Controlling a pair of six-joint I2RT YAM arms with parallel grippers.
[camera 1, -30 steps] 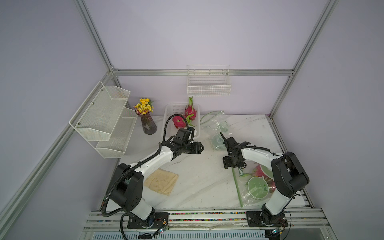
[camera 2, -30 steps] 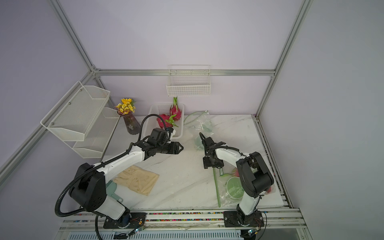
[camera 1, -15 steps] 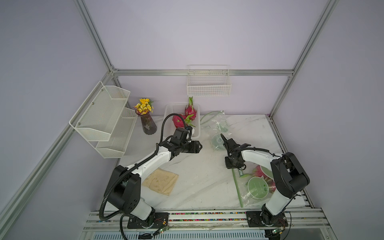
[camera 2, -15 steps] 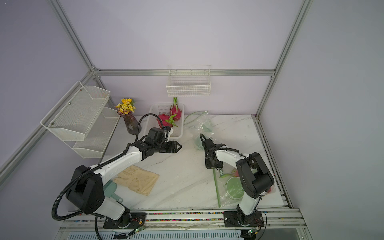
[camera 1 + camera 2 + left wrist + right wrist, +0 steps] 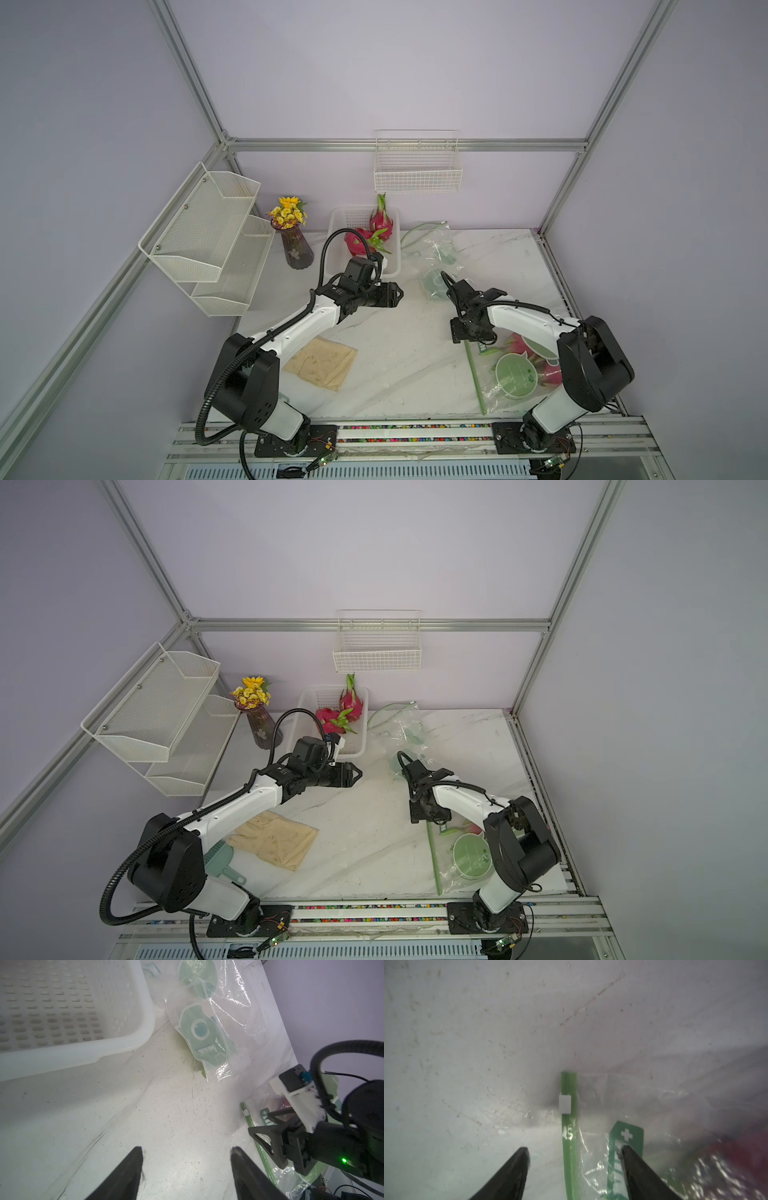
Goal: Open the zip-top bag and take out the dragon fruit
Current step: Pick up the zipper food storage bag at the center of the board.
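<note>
Dragon fruit [image 5: 516, 344] is seen, pink, inside the zip-top bag [image 5: 490, 388] at the front right corner of the bench [image 5: 395, 332]; two more fruits [image 5: 381, 220] are held in the white basket [image 5: 338, 220] at the back edge. The right gripper [image 5: 574, 1148] is set with jaws apart astride the green zip strip [image 5: 569, 1159], with the white slider [image 5: 565, 1104] just beyond the fingertips. The left gripper [image 5: 187, 1148] is likewise spread over mid-bench, with nothing held.

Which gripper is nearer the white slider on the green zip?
Right. The right gripper straddles the zip just short of the slider; the left gripper hangs over the table, farther off.
</note>
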